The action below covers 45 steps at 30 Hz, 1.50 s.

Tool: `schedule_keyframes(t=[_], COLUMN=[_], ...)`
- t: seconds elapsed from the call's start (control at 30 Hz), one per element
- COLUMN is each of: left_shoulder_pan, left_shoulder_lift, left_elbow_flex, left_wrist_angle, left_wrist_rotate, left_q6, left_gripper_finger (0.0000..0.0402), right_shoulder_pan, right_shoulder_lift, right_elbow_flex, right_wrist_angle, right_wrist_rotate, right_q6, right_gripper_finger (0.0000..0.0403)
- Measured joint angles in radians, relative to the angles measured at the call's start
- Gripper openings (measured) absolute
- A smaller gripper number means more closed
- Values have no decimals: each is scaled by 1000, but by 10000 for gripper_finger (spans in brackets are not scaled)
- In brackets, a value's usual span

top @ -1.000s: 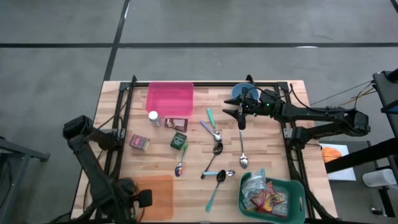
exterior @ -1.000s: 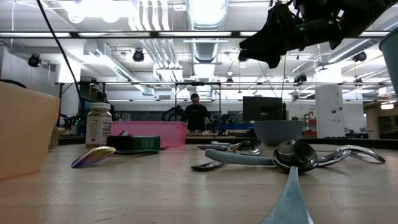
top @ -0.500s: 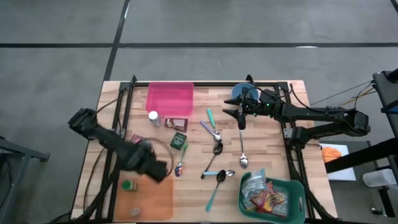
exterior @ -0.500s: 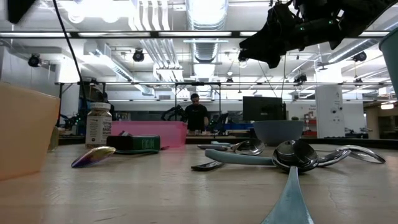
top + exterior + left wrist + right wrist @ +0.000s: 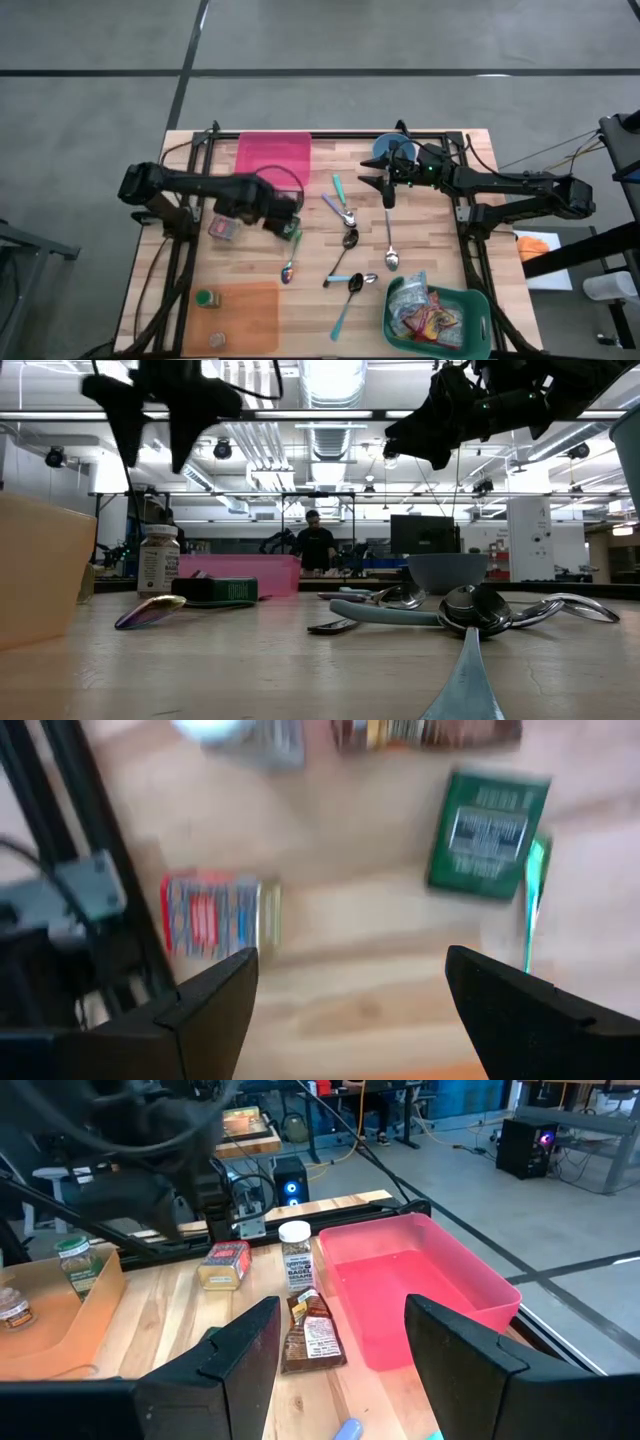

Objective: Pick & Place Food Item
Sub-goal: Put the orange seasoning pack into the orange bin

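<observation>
Left arm (image 5: 190, 190) has swung in from the near-left corner, past the orange bin (image 5: 248, 315), and is now stretched across the table (image 5: 430, 240), over the food cluster beside the pink bin (image 5: 272, 160). My read: it has finished a drop-off and is back for the next item. Right arm (image 5: 500, 185) hasn't budged; it's parked high over the spoons (image 5: 350, 240), near the blue bowl (image 5: 392, 150).

Orange bin already holds two small jars: green-lidded one (image 5: 205, 299) and another at its near edge (image 5: 217, 341). So the task is partly done.

Green bin (image 5: 440, 315) at near right holds snack packets, untouched.

Left gripper (image 5: 345, 982): jaws wide apart, nothing between them, pointing almost straight down, well above the table. Under it are the red-and-yellow packet (image 5: 218, 912) and the green box (image 5: 487, 835), with bare wood directly between the fingers. Brown packet (image 5: 284, 199) and white-lidded jar (image 5: 247, 189) lie just past them, next to the pink bin.

Can't tell which item it's going for; the red-and-yellow packet and green box sit on either side of the jaws. Neither is touched.

Right gripper (image 5: 340, 1340): fingers apart, empty, aimed roughly level toward the pink bin. Idle.

Next, probably: centre on one item, descend, close.
</observation>
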Motion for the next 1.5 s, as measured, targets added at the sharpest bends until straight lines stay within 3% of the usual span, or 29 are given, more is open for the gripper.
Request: schedule_keyframes(t=[0.3, 0.6, 0.83, 1.2, 1.5], left_shoulder_pan=[182, 266, 270, 260, 260], left_shoulder_lift=[15, 171, 282, 488, 518], left_elbow_flex=[0, 0, 6, 158, 150], left_wrist_angle=[140, 335, 428, 389, 400], left_wrist_rotate=[-113, -89, -79, -77, -90], left_q6=[232, 445, 439, 471, 456], left_gripper_finger=[324, 324, 324, 324, 323], right_shoulder_pan=[0, 0, 0, 0, 0], right_shoulder_lift=[0, 0, 0, 1, 1], right_elbow_flex=[0, 0, 0, 0, 0], right_wrist_angle=[0, 0, 0, 0, 0], right_wrist_rotate=[0, 0, 0, 0, 0], right_q6=[0, 0, 0, 0, 0], right_gripper_finger=[211, 211, 211, 211, 211])
